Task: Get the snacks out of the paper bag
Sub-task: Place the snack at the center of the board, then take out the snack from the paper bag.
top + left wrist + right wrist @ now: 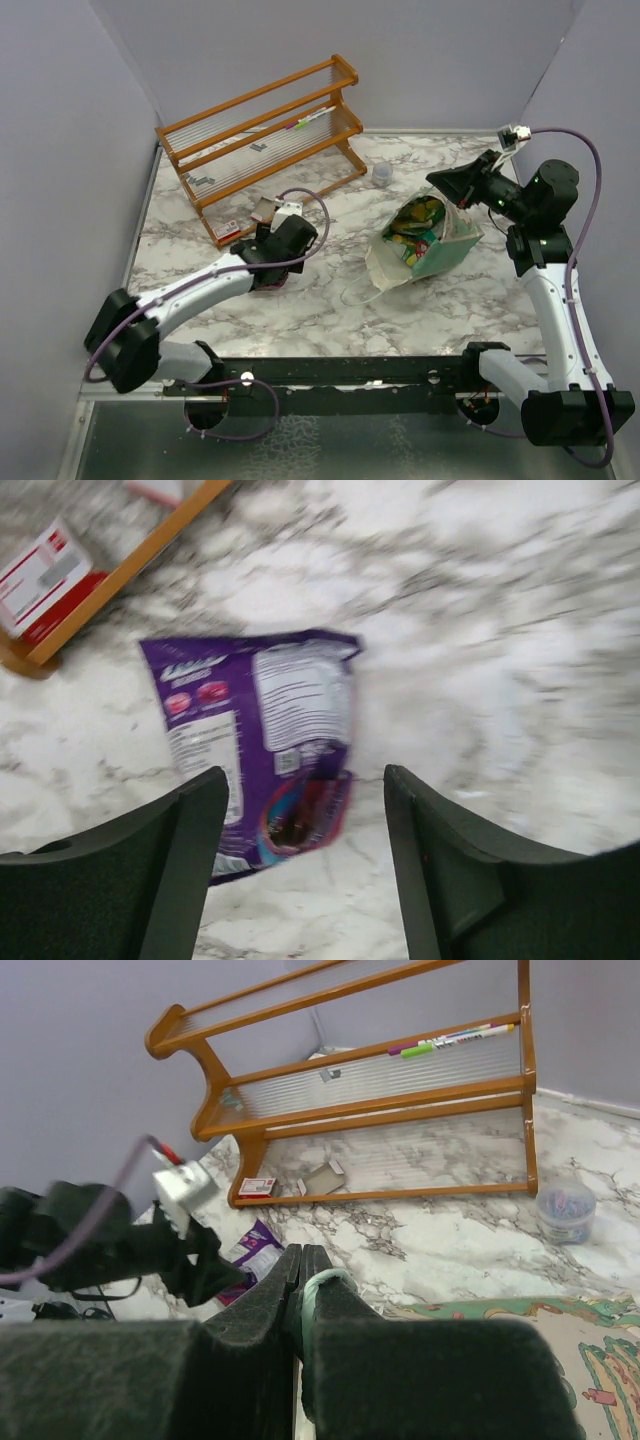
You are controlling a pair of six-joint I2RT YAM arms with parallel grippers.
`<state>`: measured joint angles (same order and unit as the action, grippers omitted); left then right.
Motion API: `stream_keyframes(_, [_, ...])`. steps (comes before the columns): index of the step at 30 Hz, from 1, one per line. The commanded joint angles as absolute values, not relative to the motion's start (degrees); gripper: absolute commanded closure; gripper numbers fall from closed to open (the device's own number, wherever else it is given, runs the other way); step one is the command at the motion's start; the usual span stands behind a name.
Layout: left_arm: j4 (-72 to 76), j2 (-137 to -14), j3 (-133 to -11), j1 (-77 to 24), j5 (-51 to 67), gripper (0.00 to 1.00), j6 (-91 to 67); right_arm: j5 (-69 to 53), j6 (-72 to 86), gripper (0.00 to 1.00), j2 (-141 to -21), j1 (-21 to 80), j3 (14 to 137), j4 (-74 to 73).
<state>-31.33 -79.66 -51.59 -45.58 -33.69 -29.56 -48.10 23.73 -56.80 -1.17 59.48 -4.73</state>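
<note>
One purple packet (260,720) out on table (330,300), rest bagged.
The left gripper (305,780) jaws stood apart, empty, over the purple packet; right gripper (303,1260) clamped shut on paper bag (392,268) rim mid-table, snacks (415,225) inside.

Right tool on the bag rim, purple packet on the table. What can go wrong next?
1. The right tool pinches only a thin bit of the paper bag rim; it may slip or tear, and the bag would sag over the snacks inside.
2. The open left tool sits low over the purple packet and might drag it on leaving.
3. Reaching into the bag, the tools may clash.
</note>
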Motion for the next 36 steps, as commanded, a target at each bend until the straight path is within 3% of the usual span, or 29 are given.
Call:
stream_keyframes(1, [-16.34,-63.49,-50.31,-45.63,-13.40,0.30,-26.00,-48.45,24.17,0.98,-55.68,-0.88,60.32,-3.35])
stream_keyframes(4, [-1.58,-56.02,-45.98,-46.71,2.12,0.24,-20.81,-47.99,24.00,0.98,-55.56,-0.80,60.30,-2.89])
stream_keyframes(9, [10.85,-55.35,-43.52,-52.34,10.64,0.22,-12.04,-48.51,24.21,0.98,-55.19,-0.79,59.84,-2.68])
stream_keyframes(14, [13.93,-63.24,-45.33,-65.11,10.25,0.23,12.19,-48.75,24.56,0.98,-54.59,-0.70,59.48,-2.69])
stream_keyframes(17, [8.84,-71.39,-51.35,-69.60,7.16,0.31,27.56,-48.88,24.98,0.98,-54.53,-0.62,59.68,-2.26])
stream_keyframes(22, [9.67,-82.32,-58.33,-68.53,4.11,0.34,41.21,-48.50,24.82,0.98,-53.73,-0.37,59.51,-2.38])
stream_keyframes(30, [11.30,-91.60,-64.53,-60.42,18.42,0.39,46.30,-47.53,24.55,0.98,-52.79,0.21,59.07,-2.82])
stream_keyframes(36, [14.99,-98.24,-67.83,-58.38,23.34,0.51,48.05,-47.11,24.09,0.98,-52.97,0.88,59.19,-3.08])
